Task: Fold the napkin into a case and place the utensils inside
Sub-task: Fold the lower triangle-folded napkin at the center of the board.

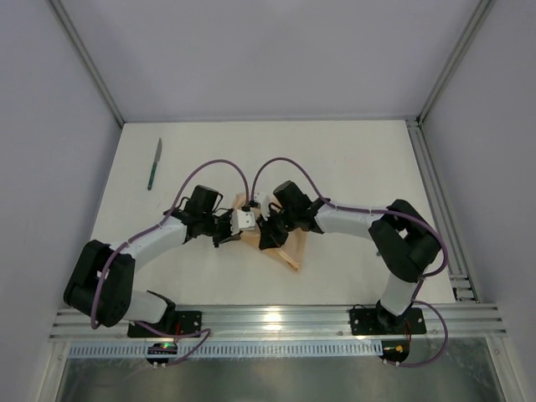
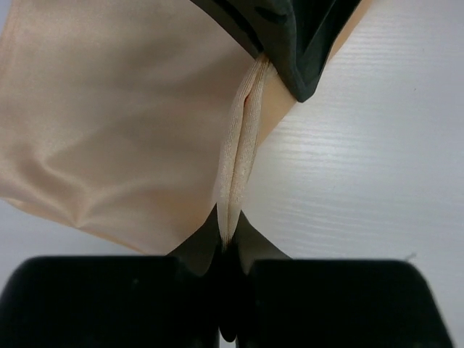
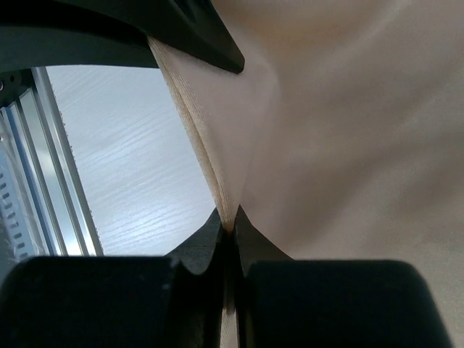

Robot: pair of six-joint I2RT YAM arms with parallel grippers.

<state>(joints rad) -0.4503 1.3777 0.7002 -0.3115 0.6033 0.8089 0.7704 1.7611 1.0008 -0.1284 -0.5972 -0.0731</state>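
Note:
The peach-orange napkin (image 1: 286,252) lies mid-table, mostly covered by both arms, and no case shape shows. In the left wrist view my left gripper (image 2: 228,233) is shut on a folded edge of the napkin (image 2: 109,130), and the right gripper's black fingers (image 2: 297,43) pinch the same edge just beyond. In the right wrist view my right gripper (image 3: 230,226) is shut on that folded edge of the napkin (image 3: 348,145). From above, the left gripper (image 1: 228,232) and right gripper (image 1: 265,235) almost meet. One utensil (image 1: 155,163) with a teal-green handle lies far back left, apart from both.
An aluminium rail (image 1: 268,320) runs along the near table edge, with the arm bases on it, and shows in the right wrist view as a rail (image 3: 36,181). Grey walls and frame posts (image 1: 444,67) enclose the white table (image 1: 352,159).

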